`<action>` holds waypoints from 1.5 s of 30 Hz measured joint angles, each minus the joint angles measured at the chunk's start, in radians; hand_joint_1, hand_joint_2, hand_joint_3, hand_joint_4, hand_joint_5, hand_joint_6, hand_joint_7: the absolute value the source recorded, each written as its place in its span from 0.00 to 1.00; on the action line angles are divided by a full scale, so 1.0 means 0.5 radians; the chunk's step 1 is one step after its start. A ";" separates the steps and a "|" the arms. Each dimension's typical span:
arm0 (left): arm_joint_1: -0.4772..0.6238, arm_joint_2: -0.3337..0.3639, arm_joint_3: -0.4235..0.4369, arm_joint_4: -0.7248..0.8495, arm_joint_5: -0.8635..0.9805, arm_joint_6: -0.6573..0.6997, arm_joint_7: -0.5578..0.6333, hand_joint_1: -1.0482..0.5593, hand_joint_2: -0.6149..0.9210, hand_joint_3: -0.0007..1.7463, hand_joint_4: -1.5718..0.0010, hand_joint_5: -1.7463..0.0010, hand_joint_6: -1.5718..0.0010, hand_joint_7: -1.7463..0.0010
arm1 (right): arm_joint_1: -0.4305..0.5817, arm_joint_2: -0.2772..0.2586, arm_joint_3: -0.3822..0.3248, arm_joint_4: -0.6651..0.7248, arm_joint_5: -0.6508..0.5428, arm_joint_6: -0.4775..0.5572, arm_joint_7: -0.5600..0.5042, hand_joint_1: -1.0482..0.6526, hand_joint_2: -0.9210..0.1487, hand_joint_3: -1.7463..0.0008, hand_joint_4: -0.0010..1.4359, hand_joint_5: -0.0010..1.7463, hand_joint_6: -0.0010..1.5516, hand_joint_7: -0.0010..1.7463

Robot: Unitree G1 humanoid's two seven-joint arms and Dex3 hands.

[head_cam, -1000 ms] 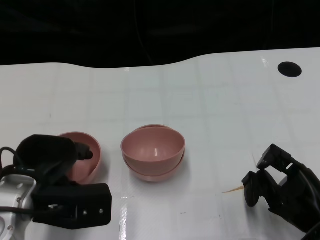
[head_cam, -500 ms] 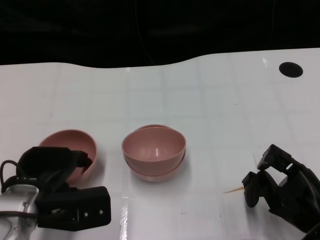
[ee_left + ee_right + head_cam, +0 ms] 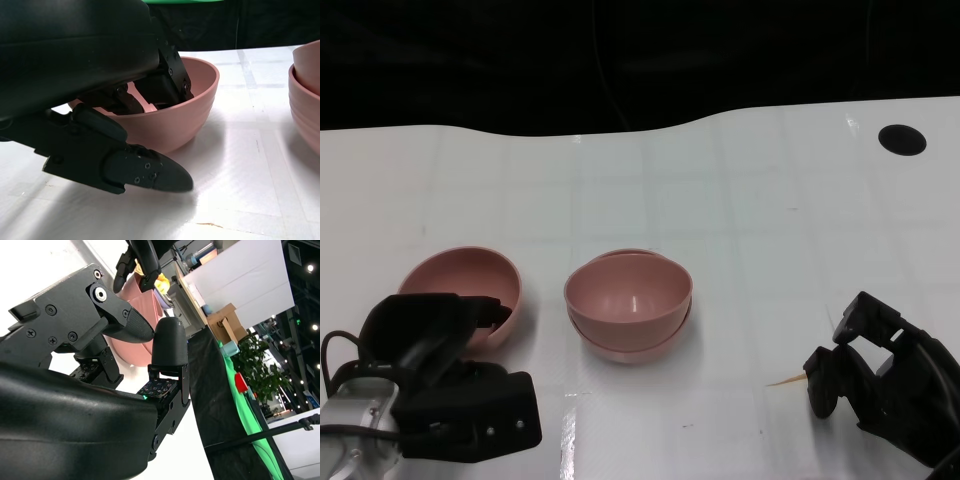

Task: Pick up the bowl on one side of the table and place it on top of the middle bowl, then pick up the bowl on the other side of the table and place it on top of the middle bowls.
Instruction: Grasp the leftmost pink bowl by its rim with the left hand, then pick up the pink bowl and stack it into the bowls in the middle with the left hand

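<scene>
1. Left robot hand at near rim of left bowl, fingers inside, thumb outside; pinch not yet closed.
2. Bowl on worktop, left of middle stack.
3. Right robot hand near right, holding nothing, fingers nearly closed.

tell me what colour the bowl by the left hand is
Pink; the bowl shows best in the left wrist view.
</scene>
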 measured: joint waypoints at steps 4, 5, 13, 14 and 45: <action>-0.011 -0.052 0.063 0.099 -0.186 -0.183 0.111 0.63 0.99 0.23 0.53 0.07 0.51 0.24 | 0.000 0.000 0.000 -0.003 0.000 0.005 -0.002 0.54 0.45 0.30 0.64 1.00 0.48 0.94; -0.017 -0.057 0.067 0.122 -0.208 -0.218 0.134 0.63 0.98 0.24 0.53 0.03 0.58 0.10 | 0.000 0.000 0.000 -0.003 0.000 0.005 -0.001 0.54 0.45 0.31 0.64 1.00 0.48 0.94; -0.026 -0.059 0.065 0.160 -0.261 -0.290 0.145 0.63 0.95 0.31 0.52 0.00 0.63 0.00 | 0.000 0.000 0.002 -0.003 -0.004 0.014 0.000 0.53 0.44 0.32 0.64 1.00 0.48 0.94; -0.026 -0.057 0.064 0.156 -0.256 -0.290 0.146 0.62 0.94 0.32 0.52 0.00 0.62 0.00 | 0.000 0.000 0.002 -0.003 -0.004 0.014 0.000 0.53 0.44 0.32 0.64 1.00 0.48 0.95; 0.041 0.169 0.245 -0.883 -0.353 -0.045 -0.443 0.67 0.83 0.40 0.56 0.00 0.64 0.00 | -0.011 -0.002 -0.005 0.073 -0.035 -0.032 0.030 0.52 0.42 0.35 0.64 1.00 0.48 0.95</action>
